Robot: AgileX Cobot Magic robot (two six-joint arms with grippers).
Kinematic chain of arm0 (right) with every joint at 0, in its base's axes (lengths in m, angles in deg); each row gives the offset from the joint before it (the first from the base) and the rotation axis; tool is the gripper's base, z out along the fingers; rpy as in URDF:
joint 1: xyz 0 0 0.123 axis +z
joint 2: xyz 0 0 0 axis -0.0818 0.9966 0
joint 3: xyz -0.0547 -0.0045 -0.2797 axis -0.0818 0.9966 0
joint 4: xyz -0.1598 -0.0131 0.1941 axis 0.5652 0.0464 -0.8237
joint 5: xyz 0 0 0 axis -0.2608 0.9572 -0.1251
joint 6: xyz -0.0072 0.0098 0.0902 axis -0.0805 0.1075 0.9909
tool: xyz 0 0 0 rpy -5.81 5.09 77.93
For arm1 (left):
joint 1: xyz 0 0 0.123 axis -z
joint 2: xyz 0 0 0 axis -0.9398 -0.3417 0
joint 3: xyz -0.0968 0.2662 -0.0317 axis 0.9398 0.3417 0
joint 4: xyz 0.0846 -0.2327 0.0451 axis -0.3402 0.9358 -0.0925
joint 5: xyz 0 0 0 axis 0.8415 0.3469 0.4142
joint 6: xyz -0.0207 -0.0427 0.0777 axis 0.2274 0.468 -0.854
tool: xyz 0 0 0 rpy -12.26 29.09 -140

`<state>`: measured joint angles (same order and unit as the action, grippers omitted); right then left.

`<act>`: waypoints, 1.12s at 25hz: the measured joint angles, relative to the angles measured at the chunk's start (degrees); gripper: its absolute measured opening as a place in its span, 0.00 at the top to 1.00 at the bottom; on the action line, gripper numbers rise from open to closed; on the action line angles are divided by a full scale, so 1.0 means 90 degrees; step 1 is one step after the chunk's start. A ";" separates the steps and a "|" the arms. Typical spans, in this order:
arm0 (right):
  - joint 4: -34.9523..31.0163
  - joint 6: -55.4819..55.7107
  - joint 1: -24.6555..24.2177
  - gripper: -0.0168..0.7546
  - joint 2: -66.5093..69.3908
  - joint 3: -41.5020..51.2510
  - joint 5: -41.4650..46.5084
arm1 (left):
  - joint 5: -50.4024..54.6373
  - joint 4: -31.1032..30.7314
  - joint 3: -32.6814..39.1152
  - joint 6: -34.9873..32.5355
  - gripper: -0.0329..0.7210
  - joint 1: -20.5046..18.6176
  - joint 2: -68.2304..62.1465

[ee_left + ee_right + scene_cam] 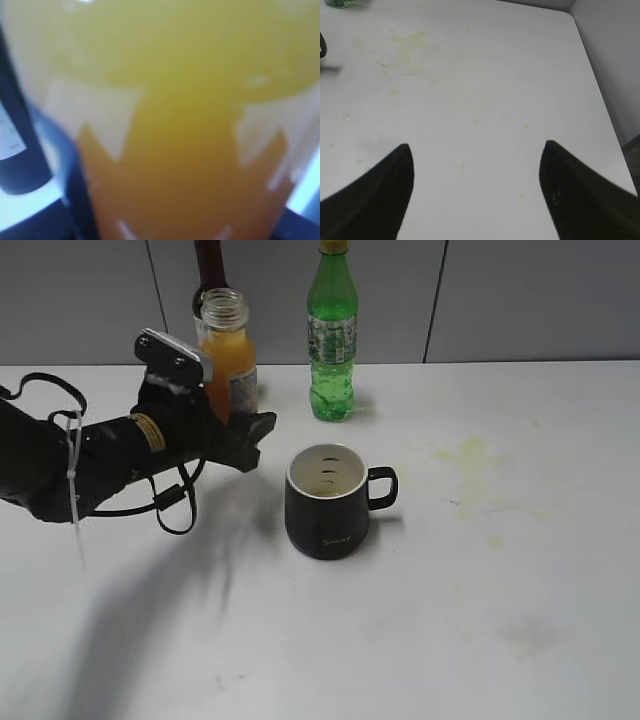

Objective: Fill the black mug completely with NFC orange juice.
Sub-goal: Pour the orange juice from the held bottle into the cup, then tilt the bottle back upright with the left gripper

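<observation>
The black mug [327, 505] stands upright mid-table, handle to the right, its cream interior looking empty. The NFC orange juice bottle [226, 350] is uncapped and upright at the back left, well filled with cloudy orange liquid. My left gripper [228, 425] is shut around its lower body, left of the mug. In the left wrist view the bottle [185, 140] fills the frame, blurred. My right gripper [476, 150] is open and empty above bare table; it does not show in the exterior view.
A green soda bottle [332, 335] stands at the back, behind the mug. A dark wine bottle [208, 270] stands just behind the juice bottle. Yellowish stains [470, 455] mark the table right of the mug. The table's right edge [600, 100] runs along a grey wall.
</observation>
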<state>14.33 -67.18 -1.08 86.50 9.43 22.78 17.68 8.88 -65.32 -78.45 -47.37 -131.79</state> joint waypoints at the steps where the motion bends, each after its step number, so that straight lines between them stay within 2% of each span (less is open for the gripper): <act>1: 0.0000 0.0000 0.0000 0.21 0.0000 0.0000 0.0000 | 0.0029 -0.0023 0.0000 0.0000 0.33 0.0047 0.0000; 5: 0.0000 0.0000 0.0000 0.21 0.0000 0.0000 0.0000 | 0.0205 -0.0111 0.0000 -0.0138 0.33 0.0167 0.0000; 10: 0.0000 0.0000 0.0000 0.21 0.0000 0.0000 0.0000 | 0.0432 -0.0111 0.0000 -0.1108 0.33 0.0277 0.0000; 15: 0.0000 0.0000 0.0000 0.21 0.0000 0.0000 0.0000 | 0.0598 -0.0096 0.0000 -0.1735 0.33 0.0294 0.0000; 22: 0.0000 0.0000 0.0000 0.21 0.0000 0.0000 0.0000 | 0.0603 0.0570 0.0000 -0.3079 0.33 0.0294 0.0000; 28: 0.0000 0.0000 0.0000 0.21 0.0000 0.0000 0.0000 | 0.0609 0.0791 0.0000 -0.3736 0.33 0.0294 -0.0006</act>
<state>14.33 -67.18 -1.08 86.50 9.43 22.78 23.16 16.00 -65.32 -112.08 -44.73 -131.84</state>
